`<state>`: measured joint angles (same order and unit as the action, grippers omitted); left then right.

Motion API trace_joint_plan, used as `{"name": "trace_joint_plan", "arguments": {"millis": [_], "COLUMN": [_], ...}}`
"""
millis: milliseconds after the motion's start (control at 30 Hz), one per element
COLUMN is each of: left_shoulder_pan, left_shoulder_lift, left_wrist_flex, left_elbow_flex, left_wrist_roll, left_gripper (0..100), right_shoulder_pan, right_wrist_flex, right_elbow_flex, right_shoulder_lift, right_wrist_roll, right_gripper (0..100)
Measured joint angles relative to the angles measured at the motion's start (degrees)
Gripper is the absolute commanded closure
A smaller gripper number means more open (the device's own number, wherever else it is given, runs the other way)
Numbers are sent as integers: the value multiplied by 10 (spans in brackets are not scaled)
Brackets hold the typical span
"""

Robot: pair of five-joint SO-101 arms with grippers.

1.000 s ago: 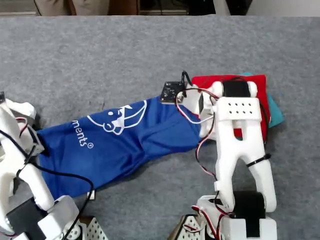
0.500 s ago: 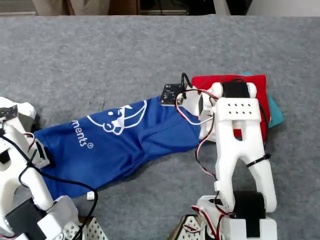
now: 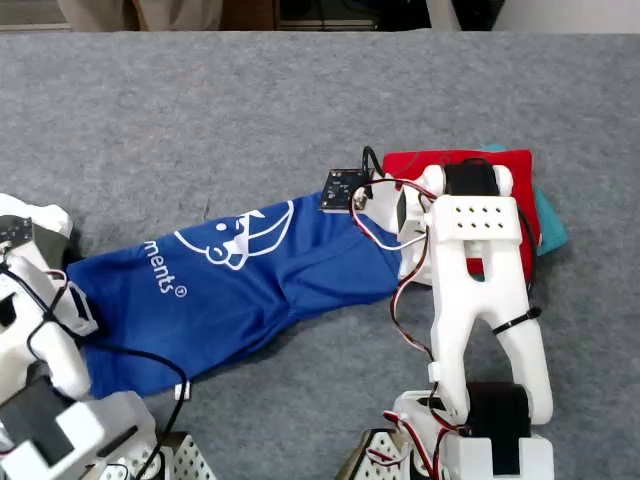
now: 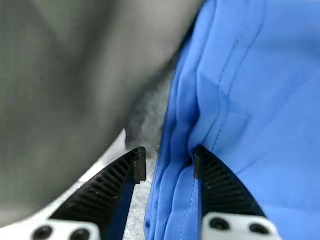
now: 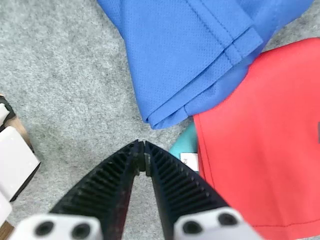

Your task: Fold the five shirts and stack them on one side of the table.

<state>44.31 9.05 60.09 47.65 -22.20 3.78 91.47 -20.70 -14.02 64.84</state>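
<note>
Two ribbed jaws of the left end effector (image 4: 167, 165) stand spread, straddling the stitched hem of the blue shirt (image 4: 250, 75). One jaw touches the cloth, the other is just off it, and nothing is pinched yet. The right end effector (image 5: 141, 150) has its jaws pressed together on nothing. It hangs over the grey surface (image 3: 300, 100), just beside the blue shirt's other end and the corner of the red shirt (image 3: 505, 170).

From above, the blue shirt lies as a long slanted band between the two arms, doubled lengthwise but not yet a compact packet. The red shirt sits folded on top of a teal shirt (image 3: 550, 225). The teal one appears folded too, though too little of it peeks out to be sure.

By my reading, two of the five shirts are stacked on the right side, the blue one is midway, and the rest have yet to be done.

Beyond the blue band, the surface runs wide and bare to its far edge, so there is room to swing cloth that way. The near side is tighter. The right arm (image 3: 480, 290) stands over the stack, and the left arm (image 3: 40, 340) crowds the near left corner.
</note>
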Motion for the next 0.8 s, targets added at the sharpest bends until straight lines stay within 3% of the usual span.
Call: {"name": "trace_joint_plan", "arguments": {"millis": [133, 367, 567, 800], "left_shoulder_pan": [0, -9, -50, -50], "left_shoulder_lift": [-54, -105, -118, -121], "left_wrist_flex": [11, 22, 44, 81], "left_elbow_flex": [-36, -72, -83, -113], "left_wrist_roll": [-2, -1, -2, -2], "left_gripper": [844, 981, 981, 981], "right_shoulder_pan": [0, 0, 0, 0], "right_wrist_flex": [0, 0, 0, -4], "right_elbow_flex": [0, 0, 0, -1], "right_shoulder_lift": [0, 0, 0, 0], "right_wrist_roll": [0, 0, 0, -3], "right_gripper": [995, 995, 995, 995]}}
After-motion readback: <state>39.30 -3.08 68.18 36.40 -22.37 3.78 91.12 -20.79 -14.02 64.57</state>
